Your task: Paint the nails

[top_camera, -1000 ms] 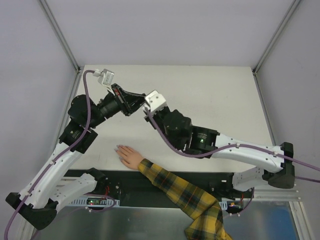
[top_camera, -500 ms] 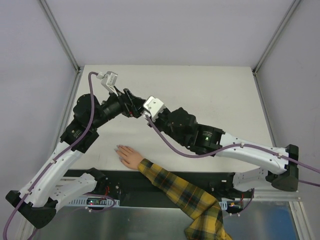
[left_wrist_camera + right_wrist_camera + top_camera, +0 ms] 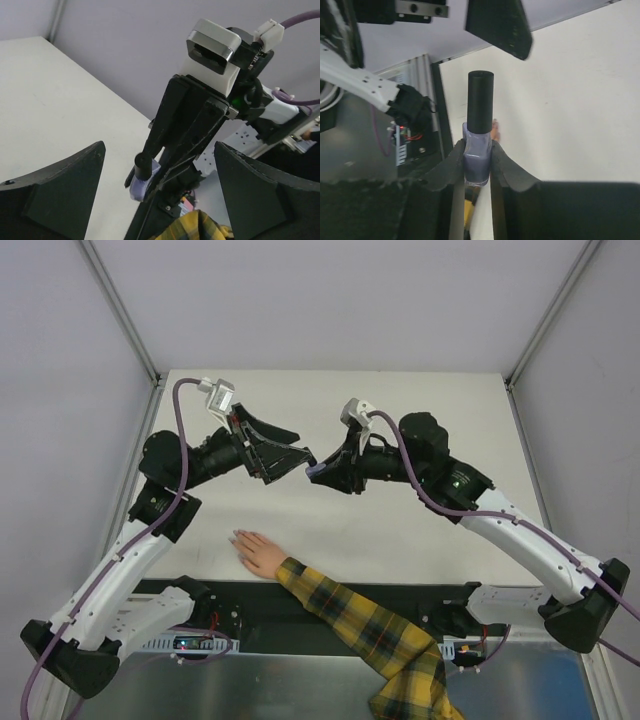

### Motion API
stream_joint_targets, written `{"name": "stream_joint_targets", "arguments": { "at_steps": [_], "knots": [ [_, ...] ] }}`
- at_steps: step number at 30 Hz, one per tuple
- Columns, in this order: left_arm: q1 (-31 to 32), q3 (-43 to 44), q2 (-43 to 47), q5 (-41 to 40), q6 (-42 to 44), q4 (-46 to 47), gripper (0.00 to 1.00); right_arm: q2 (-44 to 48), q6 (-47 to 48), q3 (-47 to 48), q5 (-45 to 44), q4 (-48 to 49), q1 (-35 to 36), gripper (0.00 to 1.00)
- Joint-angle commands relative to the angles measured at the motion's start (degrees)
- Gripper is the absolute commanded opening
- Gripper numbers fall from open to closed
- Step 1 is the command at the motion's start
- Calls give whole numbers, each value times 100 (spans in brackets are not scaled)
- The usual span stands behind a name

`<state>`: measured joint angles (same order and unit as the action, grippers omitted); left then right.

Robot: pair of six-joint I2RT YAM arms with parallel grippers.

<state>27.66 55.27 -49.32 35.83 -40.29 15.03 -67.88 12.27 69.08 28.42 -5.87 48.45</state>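
**Position of the nails.** The nails [image 3: 237,535] are on a peach mannequin hand [image 3: 258,552]. The hand lies flat on the white table [image 3: 420,410], close to the table's near edge. Its fingers point left and slightly away from the arm bases. A yellow-and-black plaid sleeve [image 3: 365,625] runs from the wrist back over the near edge. In the top view the nails show only as tiny pale marks at the fingertips, so their surface cannot be made out.

**Nails relative to the jaws.** Both grippers are farther out over the middle of the table and well apart from the nails. Neither gripper is touching the mannequin hand. In the right wrist view, a small peach part of the hand shows behind the bottle.

**Left gripper.** The left gripper [image 3: 302,445] points right, toward the right gripper. Its jaws stand wide and hold nothing. In the left wrist view its two dark fingers [image 3: 60,190] frame the other gripper and the bottle, which lie beyond the tips.

**Right gripper.** The right gripper [image 3: 316,472] points left. Its jaws are clamped narrow on a small purple polish bottle [image 3: 476,162], gripping the glass body on both sides. The black cap [image 3: 480,102] is on the bottle and stands clear above the fingertips. One left finger hangs above the cap, apart from it.

**Markings.** No writing on the bottle or the arms is large enough to read. A green light [image 3: 235,102] glows on the right arm, just behind its white wrist camera [image 3: 210,47].
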Motion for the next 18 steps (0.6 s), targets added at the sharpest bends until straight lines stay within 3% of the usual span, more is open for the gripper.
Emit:
{"name": "stream_joint_targets", "arguments": {
  "at_steps": [1, 4, 10, 17, 18],
  "knots": [
    [-33, 19, -350, 1074, -558, 1099, 83, 196, -962, -17, 1683, 908, -177, 0],
    [-41, 63, -456, 1268, -655, 1274, 74, 213, -1401, -158, 1877, 1411, -335, 0],
    [-41, 116, -508, 1461, -629, 1293, 64, 152, -1755, -281, 1895, 1852, -538, 0],
    [-33, 344, -535, 1330, -164, 520, 42, 20, -1676, -220, 1491, 1817, -538, 0],
    [-33, 371, -535, 1312, -85, 458, 35, 3, -1658, -193, 1464, 1800, -529, 0]
  ]
}}
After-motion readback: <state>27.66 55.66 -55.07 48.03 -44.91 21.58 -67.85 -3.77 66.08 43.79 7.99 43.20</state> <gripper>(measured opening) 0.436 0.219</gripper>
